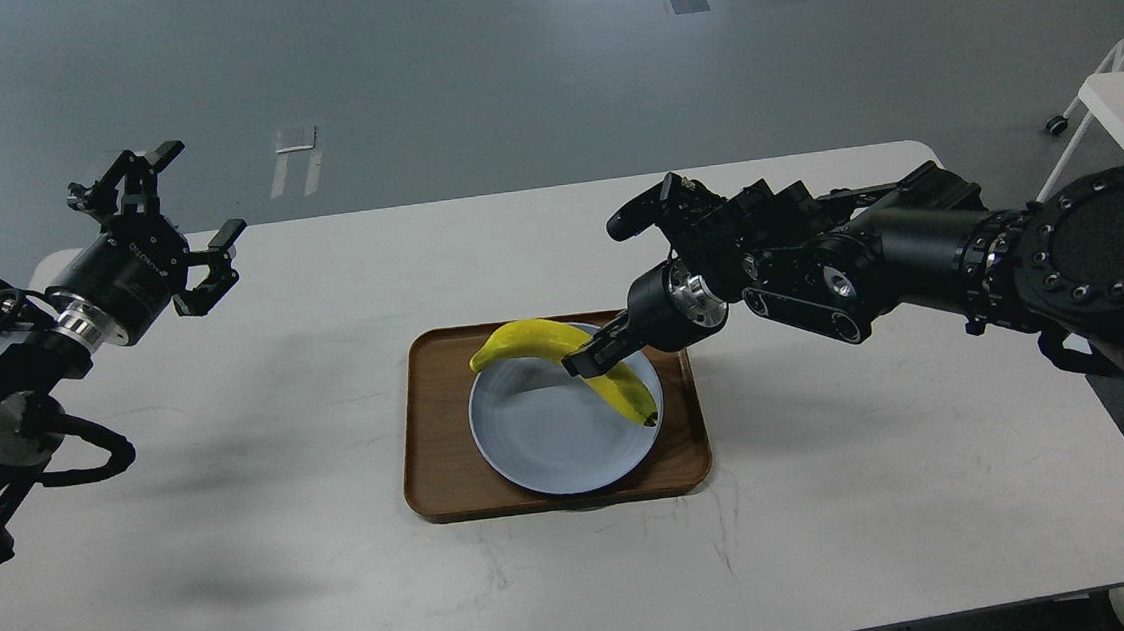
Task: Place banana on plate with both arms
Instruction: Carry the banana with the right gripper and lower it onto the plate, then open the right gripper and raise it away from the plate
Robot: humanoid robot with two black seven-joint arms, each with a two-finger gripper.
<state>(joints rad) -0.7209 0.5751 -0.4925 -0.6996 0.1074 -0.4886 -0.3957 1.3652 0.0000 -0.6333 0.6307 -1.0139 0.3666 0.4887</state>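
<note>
While right fingers [593,357] clamp banana [566,360] over plate [542,437], left fingers [175,214] spread, holding nothing.

Single head-mounted view, elevated, facing forward and downward onto the white table [342,574]. Medium range. Floor [502,59] occupies the upper frame; arms enter from both side edges.

Bright yellow banana [566,360] (dark tip), pale grey-blue plate [552,437], brown wooden tray [432,446], white table [837,494], black arms [918,247]
</note>
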